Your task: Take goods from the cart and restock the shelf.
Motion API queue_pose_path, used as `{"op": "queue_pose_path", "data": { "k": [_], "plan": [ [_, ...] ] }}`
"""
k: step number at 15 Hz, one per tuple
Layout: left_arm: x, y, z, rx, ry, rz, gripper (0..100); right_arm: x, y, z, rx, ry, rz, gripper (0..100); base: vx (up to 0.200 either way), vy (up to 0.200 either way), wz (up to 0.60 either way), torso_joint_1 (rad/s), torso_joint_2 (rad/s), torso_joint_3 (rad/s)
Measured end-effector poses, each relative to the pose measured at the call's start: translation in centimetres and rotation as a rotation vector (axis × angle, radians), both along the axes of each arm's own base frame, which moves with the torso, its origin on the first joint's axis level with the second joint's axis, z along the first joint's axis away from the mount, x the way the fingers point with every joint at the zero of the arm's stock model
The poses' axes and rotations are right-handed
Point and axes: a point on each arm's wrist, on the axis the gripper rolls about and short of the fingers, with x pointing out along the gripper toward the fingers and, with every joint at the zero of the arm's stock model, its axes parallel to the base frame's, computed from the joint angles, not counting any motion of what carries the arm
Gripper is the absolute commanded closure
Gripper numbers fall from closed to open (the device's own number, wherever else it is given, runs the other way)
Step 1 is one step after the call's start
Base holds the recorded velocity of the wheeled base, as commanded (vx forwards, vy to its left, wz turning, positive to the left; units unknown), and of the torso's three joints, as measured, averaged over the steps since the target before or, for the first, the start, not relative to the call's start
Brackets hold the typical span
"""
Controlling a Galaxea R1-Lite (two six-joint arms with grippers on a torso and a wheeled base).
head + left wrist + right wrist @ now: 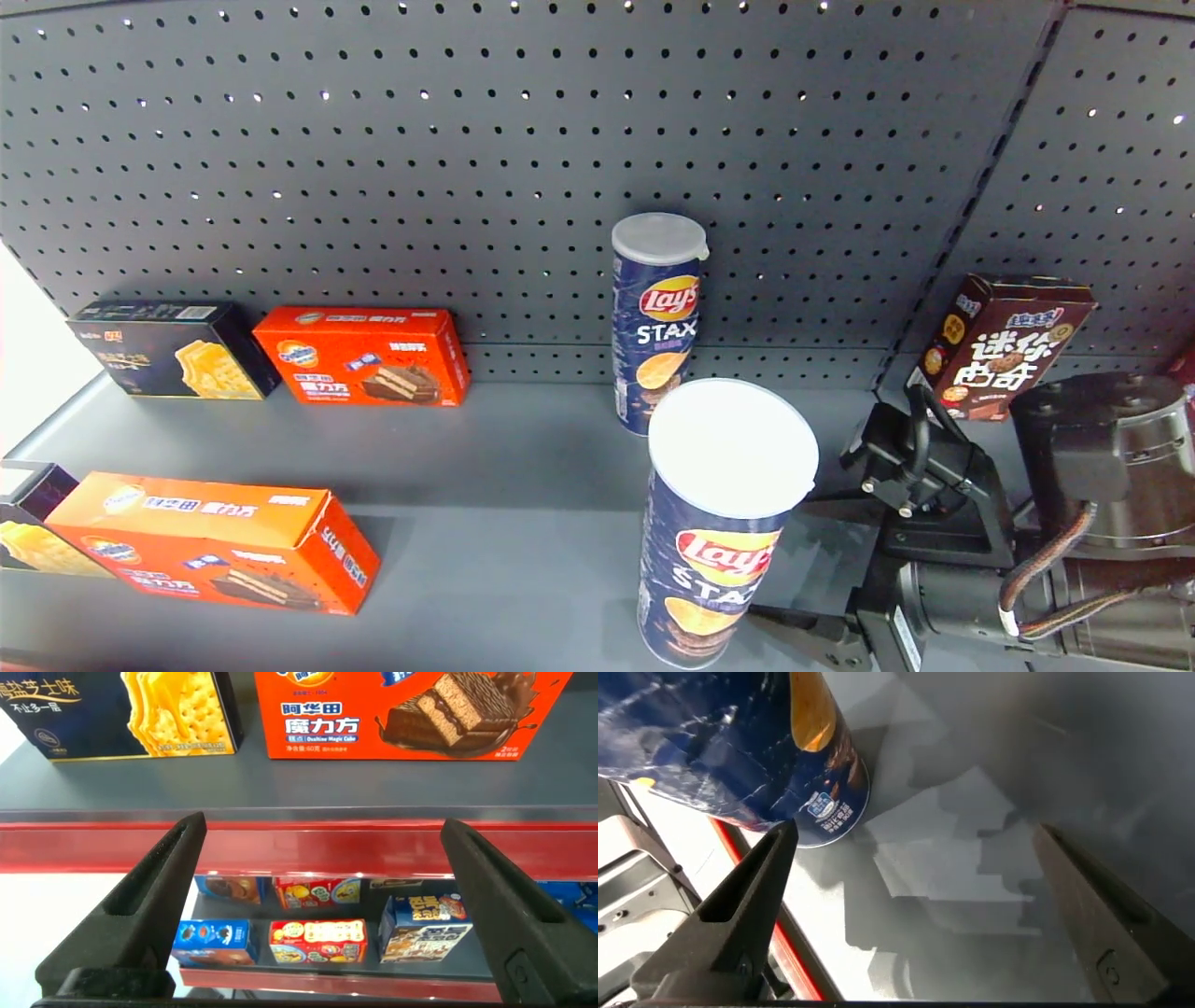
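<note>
My right fingers (752, 901) are spread apart and hold nothing. The can (710, 756) stands on the shelf (971, 784), just beside one fingertip. My left fingers (140, 896) are apart too, with an orange box (411, 714) beyond them.

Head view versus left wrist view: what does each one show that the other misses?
Only the head view: a rear chip can, a front chip can and a brown cookie box. Only the left wrist view: the open left gripper, a red shelf edge and small boxes on a lower shelf. Both: a dark biscuit box beside an orange wafer box.
</note>
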Motion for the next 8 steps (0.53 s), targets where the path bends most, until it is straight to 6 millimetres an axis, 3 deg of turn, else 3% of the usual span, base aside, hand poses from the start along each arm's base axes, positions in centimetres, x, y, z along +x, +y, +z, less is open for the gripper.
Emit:
{"op": "queue_pose_path", "data": {
  "k": [8],
  "plan": [
    [-0.04,0.01,0.00,-0.001,-0.005,-0.001,0,0.28,0.26,0.00,-0.001,0.000,-0.001,0,0.000,0.000,0.00,0.000,0.00,0.000]
  ]
}}
